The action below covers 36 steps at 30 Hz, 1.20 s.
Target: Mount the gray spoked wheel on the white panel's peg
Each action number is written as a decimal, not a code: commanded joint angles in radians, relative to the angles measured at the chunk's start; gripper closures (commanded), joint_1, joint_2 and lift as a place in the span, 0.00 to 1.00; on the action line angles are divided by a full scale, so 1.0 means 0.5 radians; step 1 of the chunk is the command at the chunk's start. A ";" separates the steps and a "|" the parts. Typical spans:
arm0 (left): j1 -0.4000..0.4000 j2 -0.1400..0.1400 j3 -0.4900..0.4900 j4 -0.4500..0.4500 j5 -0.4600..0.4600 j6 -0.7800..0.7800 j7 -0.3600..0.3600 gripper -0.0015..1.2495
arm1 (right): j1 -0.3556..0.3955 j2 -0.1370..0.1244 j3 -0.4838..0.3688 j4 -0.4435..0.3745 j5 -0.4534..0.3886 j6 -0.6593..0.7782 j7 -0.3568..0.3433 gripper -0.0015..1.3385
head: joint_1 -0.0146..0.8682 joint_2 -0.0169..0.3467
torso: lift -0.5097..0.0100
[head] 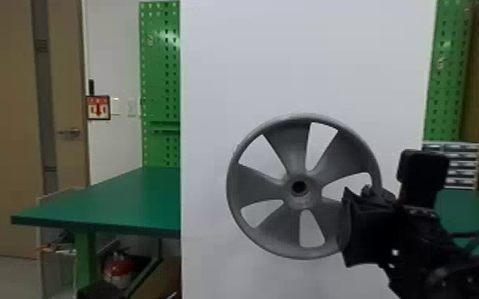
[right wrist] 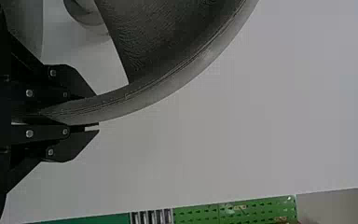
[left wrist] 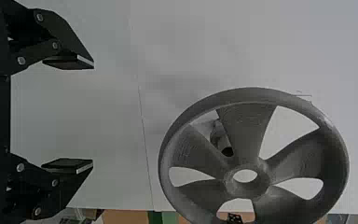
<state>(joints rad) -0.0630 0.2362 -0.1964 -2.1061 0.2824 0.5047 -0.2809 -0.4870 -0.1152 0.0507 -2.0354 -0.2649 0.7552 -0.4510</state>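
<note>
My left gripper (left wrist: 93,115) has its jaws spread wide with nothing between them, well apart from the wheel (head: 258,187); I'd judge it has no part in this step. Next along is the wheel itself, upright in front of the panel (head: 250,59). Through a gap between its spokes, in the left wrist view, I see the peg (left wrist: 220,139) behind it, so it isn't mounted. I take the step in hand to be bringing the hub (head: 302,202) into line with the peg. From my head the bore looks dark and fairly well centred, which may mean the peg lies behind it, though I can't tell how true that line is. The next move calls for squaring the wheel to the panel, then a straight, gentle push; off-centre, the hub could catch on the peg's end and twist the wheel in my grasp. Rightmost is my right gripper (right wrist: 98,113), jaws closed on the rim (right wrist: 140,100), one finger on each side. That grip is well out from the hub, so I'd expect some tilt under load
</note>
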 commanded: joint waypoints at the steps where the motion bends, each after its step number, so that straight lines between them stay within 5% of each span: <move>1: 0.000 0.000 -0.003 0.000 0.003 0.000 0.000 0.40 | -0.020 -0.003 -0.006 0.039 0.008 -0.010 0.000 0.88 | 0.16 0.03 | 0.21; 36: -0.018 0.015 -0.009 0.000 0.003 0.000 0.000 0.40 | -0.127 0.003 0.018 0.260 0.002 -0.081 -0.068 0.90 | 0.16 0.03 | 0.21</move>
<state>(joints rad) -0.0706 0.2431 -0.2012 -2.1062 0.2831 0.5046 -0.2807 -0.5459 -0.1134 0.0587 -1.9201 -0.2623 0.7224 -0.4846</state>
